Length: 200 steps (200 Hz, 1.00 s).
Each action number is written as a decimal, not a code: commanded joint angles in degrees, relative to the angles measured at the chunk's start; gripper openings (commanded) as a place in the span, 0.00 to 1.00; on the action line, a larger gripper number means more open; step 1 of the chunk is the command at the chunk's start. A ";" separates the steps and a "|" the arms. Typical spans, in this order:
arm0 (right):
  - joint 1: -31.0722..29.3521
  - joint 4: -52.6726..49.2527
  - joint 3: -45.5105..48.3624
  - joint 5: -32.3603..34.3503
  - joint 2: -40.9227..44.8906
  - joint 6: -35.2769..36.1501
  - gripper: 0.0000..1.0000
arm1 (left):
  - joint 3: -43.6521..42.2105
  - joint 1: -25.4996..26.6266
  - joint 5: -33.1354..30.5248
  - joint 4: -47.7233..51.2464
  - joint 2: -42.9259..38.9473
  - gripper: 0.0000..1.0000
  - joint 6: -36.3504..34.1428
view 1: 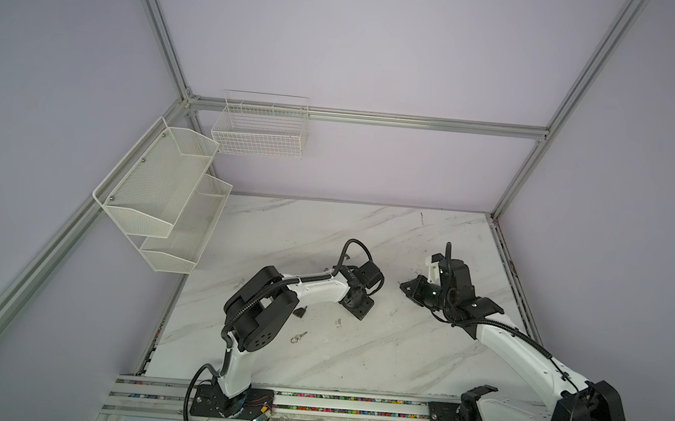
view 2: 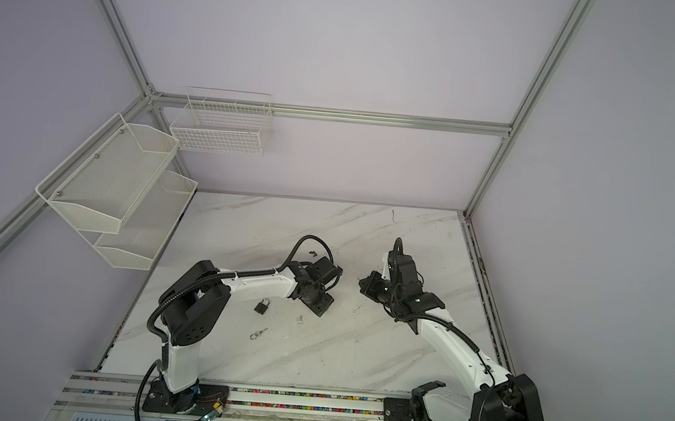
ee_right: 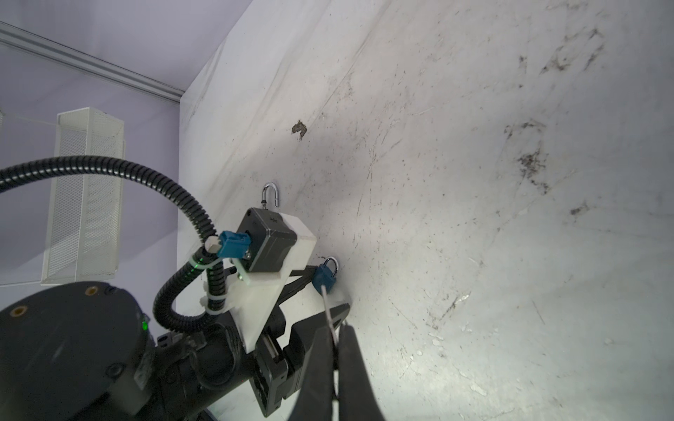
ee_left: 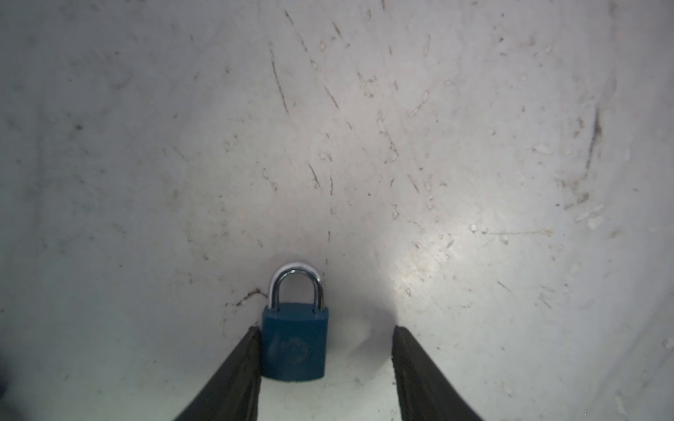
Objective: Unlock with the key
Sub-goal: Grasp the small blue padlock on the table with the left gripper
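Working near the middle of the bench [view 1: 356, 359]. Gripping the key [ee_right: 329, 311] with the right jaws, pinched fully shut on it, thin blade sticking out past the tips. Holding nothing firmly with the left jaws: about half open, one jaw touching the side of the blue padlock [ee_left: 294, 342], the other standing clear with bare bench in the gap.

Sitting between those left tips, shackle shut and pointing away from the left wrist, keyhole end turned back towards it. Hidden under the left arm in both top views.

Lying flat on the bench, its long axis across the way the left jaws point, and not yet met by the key blade, which is still well above it, coming from the right arm's side.

Probably best to close the left jaws to steady the lock, then push and turn with the right.

Lying apart towards the left edge and to be ignored: dark padlock [view 2: 261, 305] and loose key [view 2: 258, 333].
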<state>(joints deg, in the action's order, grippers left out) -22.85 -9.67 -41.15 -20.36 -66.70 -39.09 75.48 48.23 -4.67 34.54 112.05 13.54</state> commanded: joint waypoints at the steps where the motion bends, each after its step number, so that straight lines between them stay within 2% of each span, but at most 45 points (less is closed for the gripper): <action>1: 0.18 -0.61 -1.55 0.84 0.28 0.64 0.00 | 5.02 0.90 -2.96 2.78 1.34 0.52 3.58; 53: 0.51 -0.44 -1.22 1.06 0.29 0.75 0.00 | 6.39 0.93 -5.53 3.72 3.21 0.48 7.60; 160: 1.01 -0.26 -1.22 0.50 0.27 1.09 0.00 | 6.23 1.08 -5.77 6.20 4.84 0.36 7.20; 200: 1.23 -0.61 -0.97 0.50 1.33 0.81 0.00 | 6.96 1.04 -6.92 6.64 5.47 0.26 8.56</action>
<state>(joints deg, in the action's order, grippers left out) -22.09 -9.67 -41.15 -20.32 -66.67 -38.65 80.27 49.32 -9.32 37.47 115.44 20.64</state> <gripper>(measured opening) 0.057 0.286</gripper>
